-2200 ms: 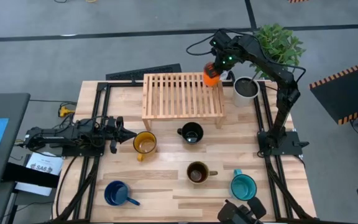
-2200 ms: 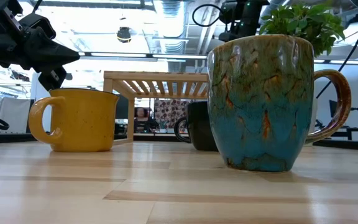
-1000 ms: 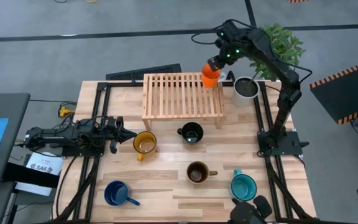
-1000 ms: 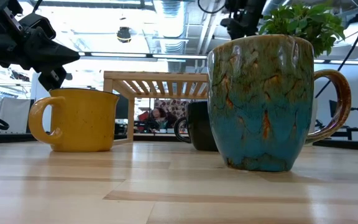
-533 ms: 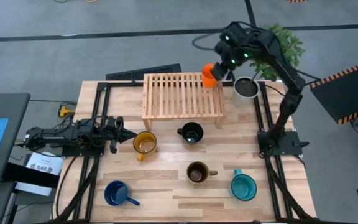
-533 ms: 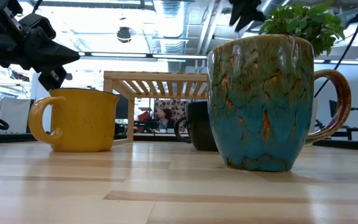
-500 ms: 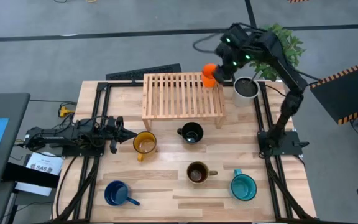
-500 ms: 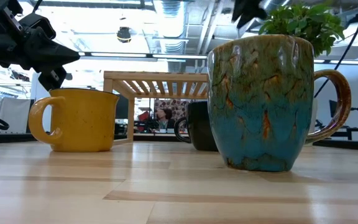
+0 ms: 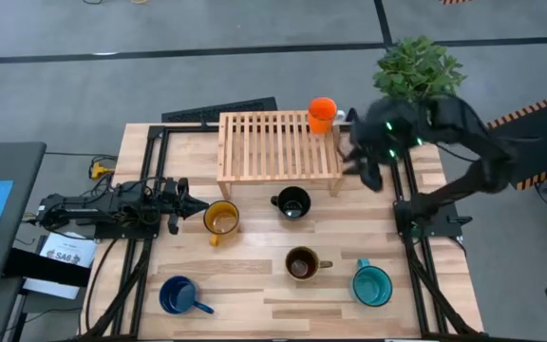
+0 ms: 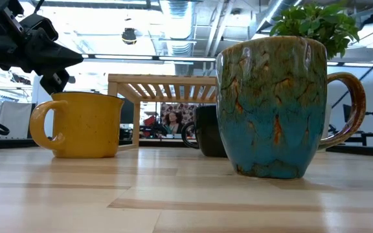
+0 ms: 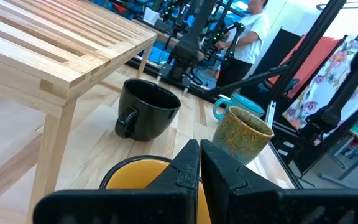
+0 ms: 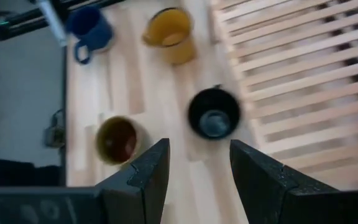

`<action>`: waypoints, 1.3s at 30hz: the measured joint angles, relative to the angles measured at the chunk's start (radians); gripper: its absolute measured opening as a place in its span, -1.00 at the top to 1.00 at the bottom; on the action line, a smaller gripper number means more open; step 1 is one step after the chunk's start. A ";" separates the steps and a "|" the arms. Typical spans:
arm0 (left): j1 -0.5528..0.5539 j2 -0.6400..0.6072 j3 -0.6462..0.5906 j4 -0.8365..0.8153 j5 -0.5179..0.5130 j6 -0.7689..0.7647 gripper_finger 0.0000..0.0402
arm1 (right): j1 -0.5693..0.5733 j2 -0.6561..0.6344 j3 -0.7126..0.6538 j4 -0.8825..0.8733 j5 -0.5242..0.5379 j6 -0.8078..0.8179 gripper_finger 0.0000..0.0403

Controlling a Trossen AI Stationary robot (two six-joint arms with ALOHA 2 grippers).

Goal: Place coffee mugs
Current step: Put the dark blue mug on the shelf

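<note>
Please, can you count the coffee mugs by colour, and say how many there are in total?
orange mug: 1
yellow mug: 1
black mug: 1
brown mug: 1
dark blue mug: 1
teal mug: 1
Total: 6 mugs

A slatted wooden rack (image 9: 279, 144) stands upper centre on the wooden table (image 9: 254, 285), with a leafy plant (image 9: 418, 66) at upper right.
</note>
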 joint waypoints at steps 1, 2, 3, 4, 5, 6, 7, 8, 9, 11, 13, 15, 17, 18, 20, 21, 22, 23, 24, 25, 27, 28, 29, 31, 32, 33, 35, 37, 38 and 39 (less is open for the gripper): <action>0.000 0.000 0.000 0.000 0.000 0.000 1.00 | 0.024 -0.047 -0.079 0.052 0.000 0.026 0.04; 0.000 0.000 0.000 0.000 0.000 0.000 1.00 | 0.048 -0.092 -0.154 0.106 0.000 0.052 0.04; 0.000 0.000 0.000 0.000 0.000 0.000 1.00 | 0.072 -0.139 -0.234 0.168 0.001 0.078 0.04; 0.000 0.000 0.000 0.000 0.000 0.000 1.00 | 0.098 -0.181 -0.307 0.234 0.002 0.103 0.04; 0.000 0.000 0.000 0.000 0.000 0.000 1.00 | 0.124 -0.224 -0.381 0.310 0.002 0.126 0.04; 0.000 0.000 0.000 0.000 0.000 0.000 1.00 | 0.150 -0.262 -0.452 0.388 0.002 0.146 0.04; 0.000 0.000 0.000 0.000 0.000 0.000 1.00 | 0.173 -0.295 -0.516 0.464 0.002 0.164 0.04; 0.000 0.000 0.000 0.000 0.000 0.000 1.00 | 0.196 -0.325 -0.579 0.543 0.002 0.175 0.04; 0.000 0.000 0.000 0.000 0.000 0.000 1.00 | 0.216 -0.348 -0.636 0.617 0.001 0.184 0.04; 0.000 0.000 0.000 0.000 0.000 0.000 1.00 | 0.250 -0.376 -0.723 0.753 0.002 0.215 0.04; 0.000 0.000 0.000 0.000 0.000 0.000 1.00 | 0.272 -0.385 -0.779 0.867 0.003 0.252 0.04; 0.000 0.000 0.000 0.000 0.000 0.000 1.00 | 0.287 -0.382 -0.804 0.946 0.003 0.275 0.04; 0.000 0.000 0.000 0.000 0.000 0.000 1.00 | 0.297 -0.363 -0.806 0.997 0.008 0.280 0.04; 0.000 0.000 0.000 0.000 0.000 0.000 1.00 | 0.299 -0.353 -0.806 1.016 0.023 0.281 0.04; 0.000 0.000 0.000 0.000 0.000 0.000 1.00 | 0.305 -0.333 -0.807 1.048 0.080 0.279 0.04; 0.000 0.000 0.000 0.000 0.000 0.000 1.00 | 0.306 -0.320 -0.806 1.075 0.116 0.274 0.04; 0.000 0.000 0.000 0.000 0.000 0.000 1.00 | 0.306 -0.307 -0.806 1.097 0.151 0.268 0.04; 0.000 0.000 0.000 0.000 0.000 0.000 1.00 | 0.305 -0.294 -0.806 1.112 0.184 0.268 0.04; 0.000 0.000 0.000 0.000 -0.001 0.000 1.00 | 0.302 -0.279 -0.806 1.133 0.216 0.268 0.04; 0.000 0.000 0.000 0.002 -0.005 0.000 1.00 | 0.299 -0.264 -0.806 1.162 0.239 0.268 0.04; 0.000 0.000 0.000 0.032 -0.034 -0.029 1.00 | 0.298 -0.233 -0.806 1.229 0.267 0.269 0.04; 0.000 0.000 0.000 0.061 -0.046 -0.073 1.00 | 0.298 -0.217 -0.806 1.263 0.270 0.273 0.04; 0.000 0.000 0.000 0.092 -0.051 -0.143 1.00 | 0.298 -0.200 -0.806 1.299 0.270 0.276 0.04; 0.000 0.000 0.000 0.149 -0.058 -0.283 1.00 | 0.298 -0.168 -0.806 1.366 0.270 0.287 0.04; 0.000 0.000 0.000 0.172 -0.072 -0.331 1.00 | 0.298 -0.150 -0.806 1.407 0.272 0.305 0.04; 0.000 0.000 0.000 0.193 -0.090 -0.371 1.00 | 0.298 -0.136 -0.806 1.441 0.272 0.325 0.04; 0.001 0.001 0.000 0.257 -0.132 -0.461 1.00 | 0.298 -0.114 -0.806 1.485 0.272 0.358 0.04; 0.002 0.004 0.005 0.388 -0.136 -0.533 1.00 | 0.298 -0.097 -0.806 1.525 0.273 0.362 0.04; 0.000 0.012 0.013 0.442 -0.103 -0.539 1.00 | 0.298 -0.094 -0.806 1.528 0.276 0.361 0.04; -0.004 0.028 0.039 0.469 -0.060 -0.537 0.99 | 0.298 -0.093 -0.806 1.529 0.277 0.361 0.04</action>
